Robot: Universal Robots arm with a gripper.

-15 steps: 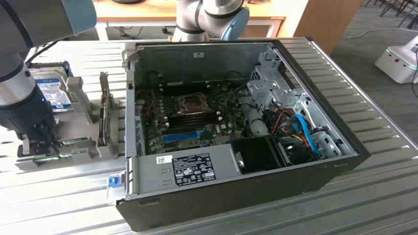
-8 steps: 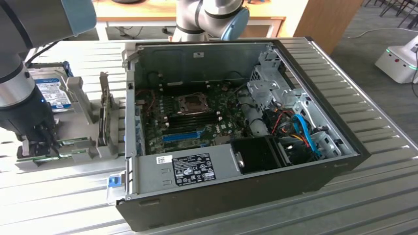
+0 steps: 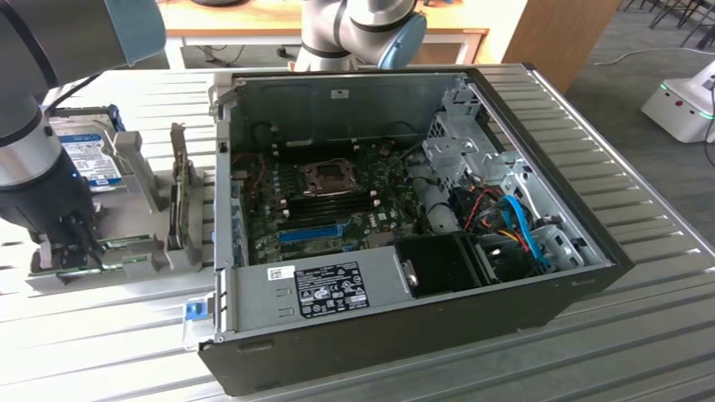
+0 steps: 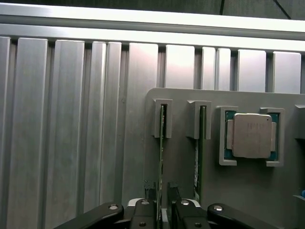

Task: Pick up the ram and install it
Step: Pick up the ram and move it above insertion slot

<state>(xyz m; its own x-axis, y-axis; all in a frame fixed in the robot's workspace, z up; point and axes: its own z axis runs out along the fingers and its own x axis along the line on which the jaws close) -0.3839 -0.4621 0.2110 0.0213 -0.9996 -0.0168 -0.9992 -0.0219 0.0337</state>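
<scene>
The ram [image 4: 161,143] stands on edge in a slot of the grey holder [image 4: 238,191], a thin green board seen edge-on. A second green stick [image 4: 201,143] stands in the neighbouring slot. My gripper [image 4: 162,195] is lowered over the first stick, with one dark finger [image 4: 150,191] on each side of it and narrow gaps showing, so it is open. In the exterior view the gripper [image 3: 69,243] hangs over the holder [image 3: 129,270] at the exterior view's left, beside the open computer case [image 3: 537,310]. The dark memory slots [image 3: 335,205] lie on the motherboard inside.
A silver processor chip [image 4: 251,135] sits in its own pocket of the holder. A hard drive with a blue label [image 3: 90,159] and a dark expansion card [image 3: 179,197] stand upright in the holder. The ribbed metal table [image 3: 625,352] surrounds the case. Cables and a drive cage crowd the case's right side.
</scene>
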